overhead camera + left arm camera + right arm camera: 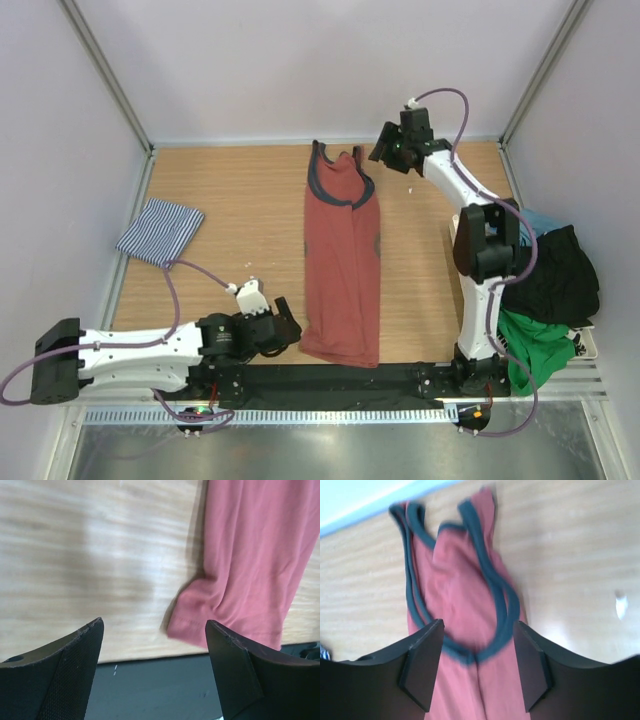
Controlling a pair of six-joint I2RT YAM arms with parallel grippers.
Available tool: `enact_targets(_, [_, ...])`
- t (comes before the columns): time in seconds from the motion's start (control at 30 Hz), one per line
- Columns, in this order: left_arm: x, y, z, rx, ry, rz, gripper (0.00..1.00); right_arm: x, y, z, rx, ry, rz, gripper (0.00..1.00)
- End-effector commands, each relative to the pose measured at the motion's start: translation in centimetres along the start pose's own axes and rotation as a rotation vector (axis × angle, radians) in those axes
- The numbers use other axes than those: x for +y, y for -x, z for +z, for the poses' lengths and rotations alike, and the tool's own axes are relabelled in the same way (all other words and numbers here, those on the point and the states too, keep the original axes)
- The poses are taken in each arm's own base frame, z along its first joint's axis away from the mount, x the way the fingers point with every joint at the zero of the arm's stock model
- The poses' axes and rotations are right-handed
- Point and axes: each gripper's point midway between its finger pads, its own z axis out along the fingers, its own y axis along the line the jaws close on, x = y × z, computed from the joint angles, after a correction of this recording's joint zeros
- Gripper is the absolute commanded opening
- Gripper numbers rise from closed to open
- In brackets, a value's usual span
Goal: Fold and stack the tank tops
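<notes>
The rust-red tank top (342, 260) lies as a long narrow strip down the middle of the table, its dark-trimmed straps (470, 575) at the far end and its hem (220, 615) near the front edge. A folded striped tank top (160, 231) rests at the left. My left gripper (288, 333) stands open just left of the hem corner, nothing between its fingers (65, 675). My right gripper (385, 152) hovers open just right of the straps, above them in the right wrist view, and holds nothing.
A heap of black, green and blue cloth (548, 300) sits off the table's right side. A dark strip (150, 690) runs along the front edge. White walls close in the back and sides.
</notes>
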Motion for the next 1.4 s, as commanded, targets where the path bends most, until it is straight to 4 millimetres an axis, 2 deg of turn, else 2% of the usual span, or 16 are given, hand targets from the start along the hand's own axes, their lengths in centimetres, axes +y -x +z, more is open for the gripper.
enact_targets(0.0, [-2.3,1.2,1.2,-0.018,-0.088,0.032,0.83,1.0,-1.2,-6.4,-0.018,-0.035,-0.082,0.62])
enact_targets(0.03, [-2.0,2.1,1.9,-0.026,-0.064,0.055,0.83,-0.9,-4.2,-6.6,0.043,-0.065,-0.067,0.61])
enact_targets(0.07, [-2.3,2.0,2.2,0.013,-0.068,0.077,0.83,-1.3,-4.9,-7.1,0.046,-0.064,-0.064,0.6])
enact_targets(0.1, [-3.3,2.5,2.7,0.017,-0.075,0.089,0.83,-1.1,-4.9,-8.9,0.03,-0.052,-0.061,0.6])
enact_targets(0.13, [-3.1,3.5,3.4,0.015,-0.054,0.119,0.83,-2.4,-7.8,-9.0,0.089,-0.064,-0.045,0.59])
enact_targets(0.2, [-4.5,4.9,3.9,0.017,-0.074,0.125,0.82,-3.5,-10.3,-10.2,0.119,-0.064,-0.035,0.57])
enact_targets(0.23, [-3.8,6.0,5.0,0.015,-0.034,0.146,0.81,-3.8,-11.2,-10.5,0.133,-0.067,-0.034,0.57])
enact_targets(0.3, [-5.1,7.5,5.5,0.021,-0.061,0.138,0.79,-4.2,-12.5,-11.0,0.148,-0.065,-0.045,0.56])
enact_targets(0.33, [-4.8,9.0,6.2,0.011,-0.05,0.11,0.79,-4.8,-14.0,-11.4,0.172,-0.074,-0.049,0.56])
enact_targets(0.43, [-5.4,11.7,7.5,0.029,-0.079,0.08,0.76,-6.1,-15.5,-11.2,0.199,-0.096,-0.068,0.56])
enact_targets(0.6, [-7.0,16.7,9.3,0.006,-0.085,0.084,0.75,-6.6,-16.5,-9.9,0.24,-0.112,-0.093,0.56])
enact_targets(0.77, [-9.0,19.7,12.0,0.02,-0.098,0.063,0.69,-6.2,-16.4,-8.5,0.25,-0.125,-0.109,0.55])
enact_targets(0.87, [-9.2,20.1,14.6,0.047,-0.067,0.067,0.65,-6.5,-16.4,-7.7,0.259,-0.161,-0.123,0.53])
enact_targets(1.17, [-9.2,21.0,18.9,0.09,-0.004,0.06,0.57,-6.6,-15.6,-5.7,0.243,-0.222,-0.153,0.5])
enact_targets(1.3, [-8.3,20.8,20.5,0.105,0.035,0.074,0.41,-6.5,-15.4,-5.1,0.24,-0.239,-0.163,0.42])
enact_targets(1.37, [-7.6,20.8,21.3,0.117,0.053,0.063,0.38,-6.6,-15.7,-4.6,0.251,-0.244,-0.166,0.41])
